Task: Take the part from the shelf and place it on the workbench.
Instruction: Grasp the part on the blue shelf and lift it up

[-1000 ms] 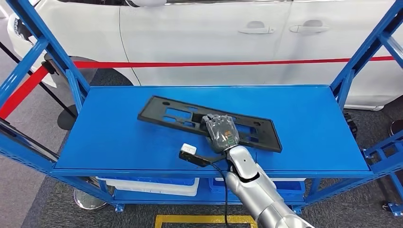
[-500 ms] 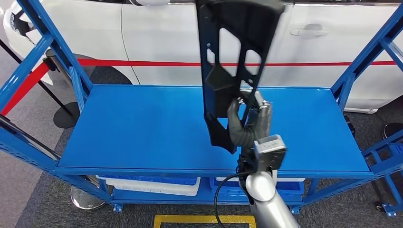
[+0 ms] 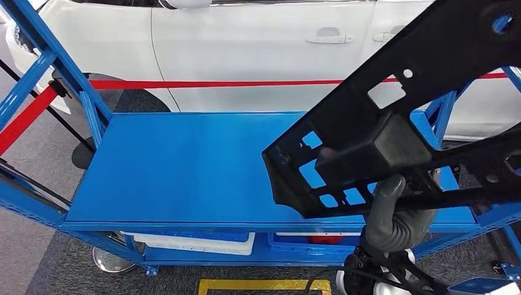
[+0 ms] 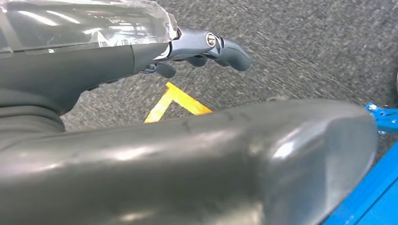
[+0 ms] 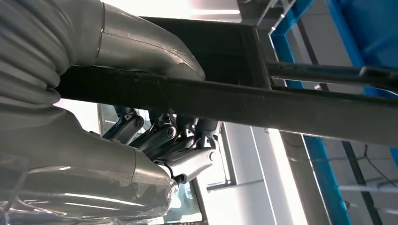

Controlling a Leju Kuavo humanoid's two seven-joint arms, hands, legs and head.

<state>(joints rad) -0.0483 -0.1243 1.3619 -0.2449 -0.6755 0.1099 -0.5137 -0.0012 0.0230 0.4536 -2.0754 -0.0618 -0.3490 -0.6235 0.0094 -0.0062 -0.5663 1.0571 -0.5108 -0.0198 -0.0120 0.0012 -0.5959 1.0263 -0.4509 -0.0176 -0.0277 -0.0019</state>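
Black plastic, the part (image 3: 399,117) hangs in our right hand (image 3: 399,215), gripped by a bar and clear above the blue shelf (image 3: 184,166); its long axis slants away up-right. Our left hand (image 4: 187,47) holds nothing, fingers loosely curled.

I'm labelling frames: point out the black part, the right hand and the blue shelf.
black part (image 3: 393,104), head view, on its flat upper panel.
right hand (image 5: 155,140), right wrist view, on its fingers curled round the part's bar.
blue shelf (image 3: 184,166), head view, on its bare top deck.
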